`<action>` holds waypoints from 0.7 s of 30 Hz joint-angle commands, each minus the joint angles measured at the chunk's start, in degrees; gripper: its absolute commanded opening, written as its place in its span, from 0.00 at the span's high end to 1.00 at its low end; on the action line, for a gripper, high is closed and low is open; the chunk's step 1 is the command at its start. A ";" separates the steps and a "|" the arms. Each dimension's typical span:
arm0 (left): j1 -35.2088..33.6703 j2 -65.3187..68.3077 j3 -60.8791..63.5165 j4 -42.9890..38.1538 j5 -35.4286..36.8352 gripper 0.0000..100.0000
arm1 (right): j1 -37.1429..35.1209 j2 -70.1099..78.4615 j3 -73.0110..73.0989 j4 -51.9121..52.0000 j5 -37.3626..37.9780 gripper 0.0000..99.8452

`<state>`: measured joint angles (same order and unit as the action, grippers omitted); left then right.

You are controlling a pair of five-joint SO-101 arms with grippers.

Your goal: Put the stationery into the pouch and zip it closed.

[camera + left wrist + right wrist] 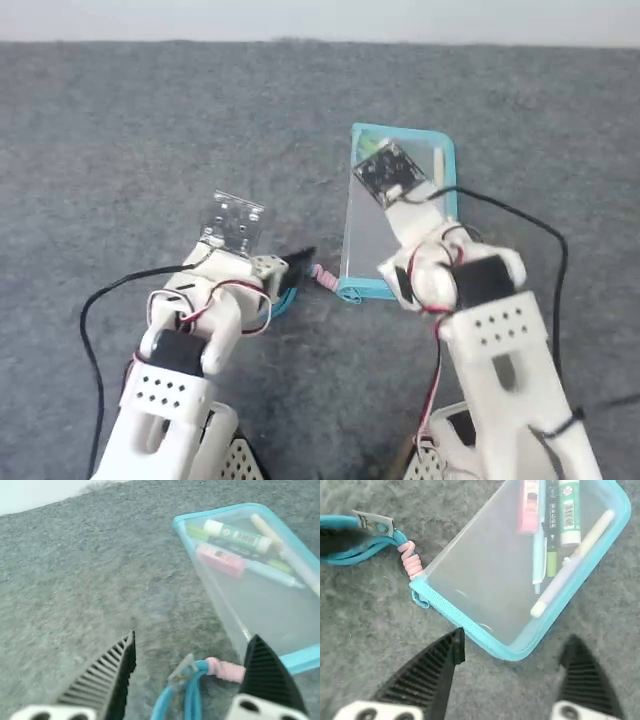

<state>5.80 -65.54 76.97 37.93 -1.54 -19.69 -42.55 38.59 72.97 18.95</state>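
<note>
**Stationery in the pouch, zip still to be checked**

The clear pouch (480,580) with teal trim lies on the grey table (150,130), right of centre, its long side running near to far. The stationery (555,525) is already inside, gathered toward the far end: a green-labelled stick (570,512), a pink eraser (530,505), pens and a cream pencil (575,562). No loose items lie on the cloth around it, so the filling part looks done.

What remains is the zip. A pink coil (410,560) hangs off the pouch's near left corner, and a blue strap (187,695) leads from it to the left. Whether the zip is fully drawn I cannot tell.

The left gripper (194,645) has its jaws spread wide, with the strap lying between them and not pinched. The right gripper (516,637) hangs over the pouch's near end, jaws also apart and holding nothing
</note>
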 commanded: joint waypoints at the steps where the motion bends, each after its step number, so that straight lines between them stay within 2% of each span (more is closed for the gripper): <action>1: -4.57 -1.58 -3.65 0.26 -0.35 0.73 | 1.19 -6.46 4.57 -4.35 -0.70 0.89; 5: -9.93 -1.58 -3.82 -0.26 -0.26 0.73 | 1.19 -11.38 12.48 -8.40 -0.62 1.00; 11: -17.23 -4.75 -1.89 -7.12 -0.18 0.73 | 3.82 -18.86 21.98 -8.48 -0.62 0.95; 21: -18.64 -19.43 14.02 -10.29 -0.53 0.73 | 15.96 -35.38 38.15 -9.01 -0.62 0.95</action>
<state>-12.66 -79.78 89.10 29.58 -1.54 -6.77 -72.70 74.11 65.67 18.95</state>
